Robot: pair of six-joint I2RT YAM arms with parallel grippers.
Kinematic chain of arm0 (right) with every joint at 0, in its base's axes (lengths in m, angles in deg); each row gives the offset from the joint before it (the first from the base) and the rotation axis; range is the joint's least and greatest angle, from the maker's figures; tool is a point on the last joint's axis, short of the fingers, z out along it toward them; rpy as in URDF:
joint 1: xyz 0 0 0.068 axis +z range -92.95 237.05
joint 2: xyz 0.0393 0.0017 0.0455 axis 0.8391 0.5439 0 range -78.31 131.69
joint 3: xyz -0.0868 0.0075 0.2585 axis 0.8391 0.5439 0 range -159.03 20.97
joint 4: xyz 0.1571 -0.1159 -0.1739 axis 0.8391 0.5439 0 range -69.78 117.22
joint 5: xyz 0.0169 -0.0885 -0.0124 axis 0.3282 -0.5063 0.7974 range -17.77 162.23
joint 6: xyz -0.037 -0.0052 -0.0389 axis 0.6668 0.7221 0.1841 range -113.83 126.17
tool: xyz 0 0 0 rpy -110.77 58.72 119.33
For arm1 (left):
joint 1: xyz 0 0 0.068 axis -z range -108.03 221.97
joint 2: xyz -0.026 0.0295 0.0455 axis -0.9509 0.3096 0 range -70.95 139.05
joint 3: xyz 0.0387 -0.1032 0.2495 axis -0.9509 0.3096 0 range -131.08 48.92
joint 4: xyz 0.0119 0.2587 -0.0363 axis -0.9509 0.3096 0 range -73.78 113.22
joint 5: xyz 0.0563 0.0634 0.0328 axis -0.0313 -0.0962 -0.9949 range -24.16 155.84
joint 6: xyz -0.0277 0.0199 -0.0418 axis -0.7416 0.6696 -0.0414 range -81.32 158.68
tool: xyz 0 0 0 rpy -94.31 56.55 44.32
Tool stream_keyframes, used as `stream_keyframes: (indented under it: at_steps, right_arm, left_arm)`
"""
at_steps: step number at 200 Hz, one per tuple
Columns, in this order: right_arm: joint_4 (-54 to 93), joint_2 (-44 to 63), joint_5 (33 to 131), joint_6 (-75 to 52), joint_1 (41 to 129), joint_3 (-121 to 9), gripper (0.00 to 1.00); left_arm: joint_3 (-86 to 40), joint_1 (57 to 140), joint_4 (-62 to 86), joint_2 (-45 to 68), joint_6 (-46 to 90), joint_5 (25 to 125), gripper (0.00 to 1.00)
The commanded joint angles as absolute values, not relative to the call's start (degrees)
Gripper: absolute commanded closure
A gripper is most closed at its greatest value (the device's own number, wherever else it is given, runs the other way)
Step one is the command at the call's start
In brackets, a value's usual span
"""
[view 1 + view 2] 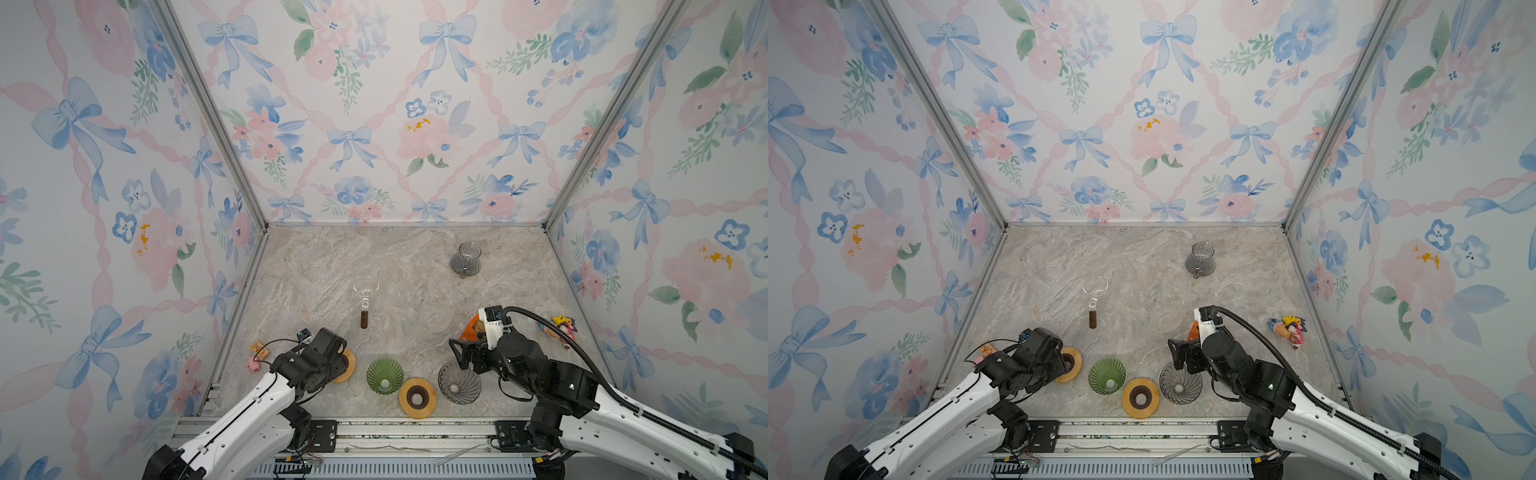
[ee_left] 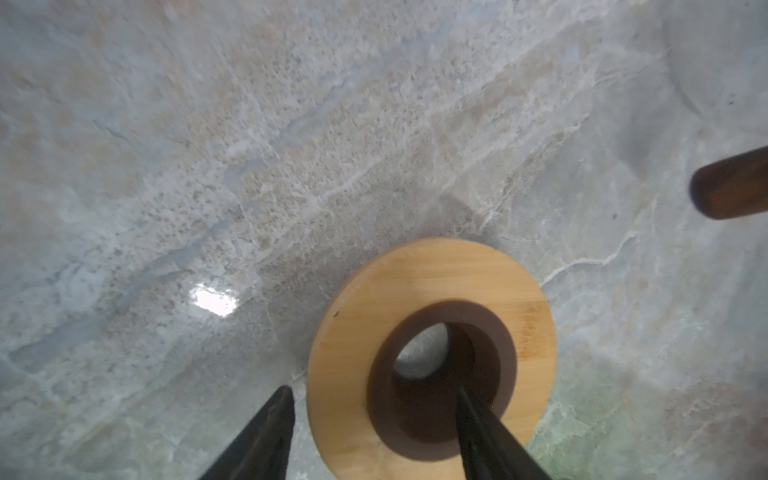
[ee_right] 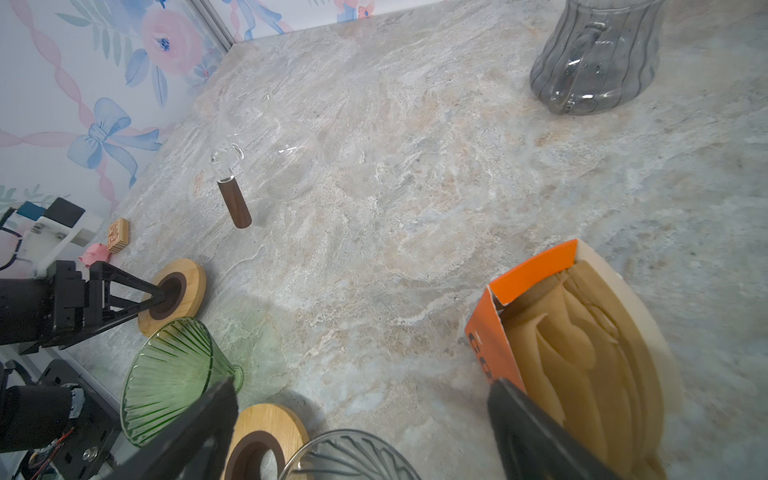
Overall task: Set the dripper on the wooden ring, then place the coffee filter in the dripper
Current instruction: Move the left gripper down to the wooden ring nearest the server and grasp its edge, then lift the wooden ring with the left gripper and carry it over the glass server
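Metal rail [image 1: 415, 430] front | marble tabletop [image 1: 415, 291] | floral walls [image 1: 374, 104] | left fingers [image 2: 257, 440] astride wooden ring [image 2: 415, 282], released | right fingers [image 3: 536, 436] released

green ribbed dripper [image 1: 385, 375] | grey ribbed dripper [image 1: 459, 387] | orange box [image 3: 536, 266] | tan filters [image 3: 590, 361] | marbled table [image 1: 415, 291]

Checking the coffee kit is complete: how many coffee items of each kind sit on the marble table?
Ribbed glass cone drippers, green and grey: 2
Round wooden rings with dark centres: 2
Glass carafes, clear and smoky grey: 2
Orange box of paper filters: 1
Total: 7
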State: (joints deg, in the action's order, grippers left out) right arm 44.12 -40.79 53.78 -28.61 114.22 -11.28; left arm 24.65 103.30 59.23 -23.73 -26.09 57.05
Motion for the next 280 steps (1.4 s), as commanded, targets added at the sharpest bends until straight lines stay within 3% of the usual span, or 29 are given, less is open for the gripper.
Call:
stream_keyframes:
  at_steps: [1, 134, 280]
  right_arm:
    - [45.2, -40.7, 52.8, -29.2, 115.0, -10.5, 0.04]
    - [43.3, -38.8, 53.1, -29.2, 115.1, -10.1, 0.04]
    - [43.2, -38.8, 52.7, -30.8, 115.1, -9.8, 0.04]
  left_arm:
    - [24.5, 103.7, 60.2, -23.0, -26.4, 55.8, 0.35]
    - [29.1, 102.3, 51.3, -25.6, -24.5, 60.9, 0.35]
    - [30.9, 97.4, 43.5, -30.2, -24.5, 65.6, 0.65]
